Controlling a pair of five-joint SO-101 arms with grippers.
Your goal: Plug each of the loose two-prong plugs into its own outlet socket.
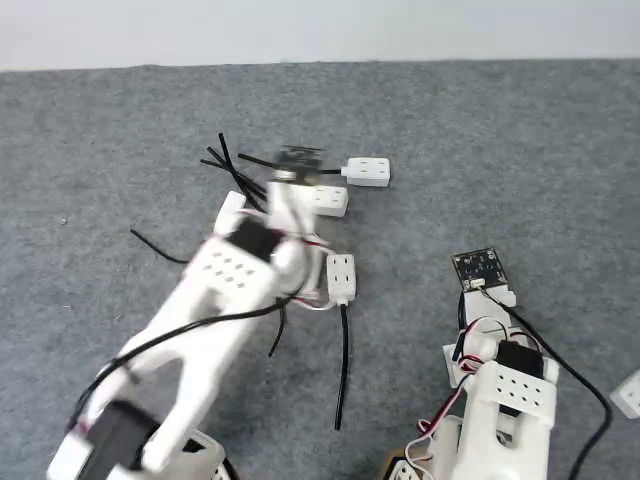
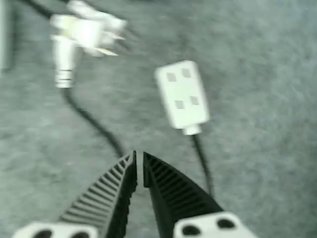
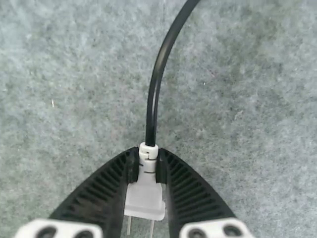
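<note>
the right end effector [image 3: 147, 153] pinches a white two-prong plug [image 3: 144, 193] by its body, prongs pointing back toward the wrist. its black cable [image 3: 157, 79] runs away over the grey felt-like worktop [image 3: 257, 74]. the left end effector [image 2: 139, 158] has its ribbed black jaws pressed almost together (nothing between them) over the worktop, near a white outlet socket block [image 2: 182, 94]. a second loose white plug [image 2: 84, 32] lies apart from that block.

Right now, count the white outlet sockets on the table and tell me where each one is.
3. The far socket lies farthest from the arms, the middle socket just nearer beside it, the near socket nearer still, beside the left arm. That arm may hide more.
</note>
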